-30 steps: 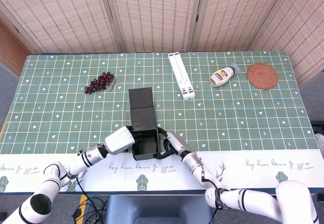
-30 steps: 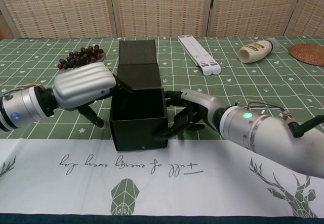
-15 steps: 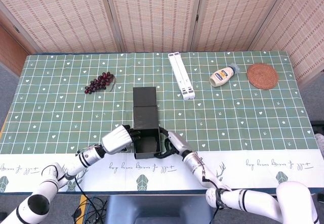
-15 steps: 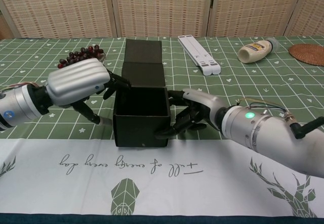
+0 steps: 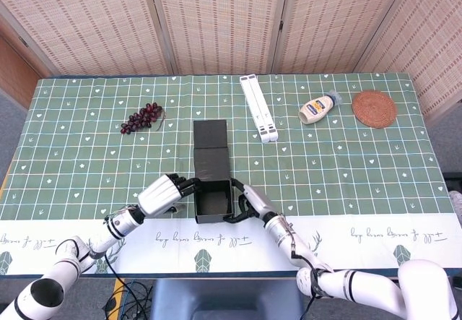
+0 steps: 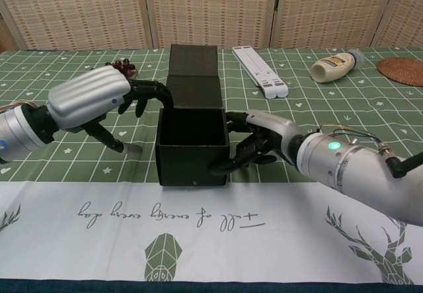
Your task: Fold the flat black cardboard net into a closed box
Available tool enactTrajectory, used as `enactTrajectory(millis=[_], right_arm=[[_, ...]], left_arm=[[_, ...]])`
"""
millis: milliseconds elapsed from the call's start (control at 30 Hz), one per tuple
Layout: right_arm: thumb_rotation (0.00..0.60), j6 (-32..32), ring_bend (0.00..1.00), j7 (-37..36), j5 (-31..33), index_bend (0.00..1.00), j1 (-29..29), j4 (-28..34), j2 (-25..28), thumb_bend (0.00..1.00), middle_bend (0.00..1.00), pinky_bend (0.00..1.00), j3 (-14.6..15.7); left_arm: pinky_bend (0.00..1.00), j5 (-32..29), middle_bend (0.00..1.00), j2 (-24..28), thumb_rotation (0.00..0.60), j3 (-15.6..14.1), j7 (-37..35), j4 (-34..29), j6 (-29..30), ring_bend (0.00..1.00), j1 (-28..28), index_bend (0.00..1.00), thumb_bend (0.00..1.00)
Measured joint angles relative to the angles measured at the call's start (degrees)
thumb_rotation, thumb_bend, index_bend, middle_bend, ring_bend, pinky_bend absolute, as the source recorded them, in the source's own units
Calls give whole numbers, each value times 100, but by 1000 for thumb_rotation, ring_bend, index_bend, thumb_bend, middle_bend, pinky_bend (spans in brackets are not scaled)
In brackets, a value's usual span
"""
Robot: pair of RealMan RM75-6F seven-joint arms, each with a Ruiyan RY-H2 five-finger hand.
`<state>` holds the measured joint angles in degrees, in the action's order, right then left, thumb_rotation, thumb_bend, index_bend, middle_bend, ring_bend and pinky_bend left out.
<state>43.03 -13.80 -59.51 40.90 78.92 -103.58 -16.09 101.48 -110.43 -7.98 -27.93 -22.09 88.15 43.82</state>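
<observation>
Beside the black box (image 6: 193, 153), the left hand (image 6: 89, 99) hovers released while the right hand (image 6: 261, 141) presses its wall.

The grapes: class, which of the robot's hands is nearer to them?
Left. The left hand lies below the grapes, at the box's left wall. The right hand is at the box's right wall, farther away.

You're looking at a matte black cardboard box (image 5: 213, 199) sitting upright near the table's front edge, at about six o'clock from the table's centre in the head view. Its four walls are standing, forming an open square tray. Its lid panels (image 5: 211, 146) are raised off the cloth, stretching away toward twelve o'clock in two creased sections.
</observation>
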Motion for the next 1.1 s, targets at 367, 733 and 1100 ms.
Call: enactTrajectory(millis=[367, 733, 1100], right_arm=[[600, 15, 747, 72, 96, 247, 142, -117, -5, 588, 355, 1000, -212], [600, -34, 698, 410, 295, 3, 377, -381, -358, 418, 110, 1000, -190], [600, 252, 590, 485, 273, 0, 63, 290, -46, 23, 0, 1000, 12]], left_arm=[[618, -222, 193, 508, 600, 211, 290, -988, 2, 489, -142, 177, 74], [617, -593, 141, 1544, 600, 400, 453, -3126, -329, 495, -389, 129, 74], [617, -799, 138, 2042, 600, 556, 323, -3949, -665, 500, -608, 128, 73]])
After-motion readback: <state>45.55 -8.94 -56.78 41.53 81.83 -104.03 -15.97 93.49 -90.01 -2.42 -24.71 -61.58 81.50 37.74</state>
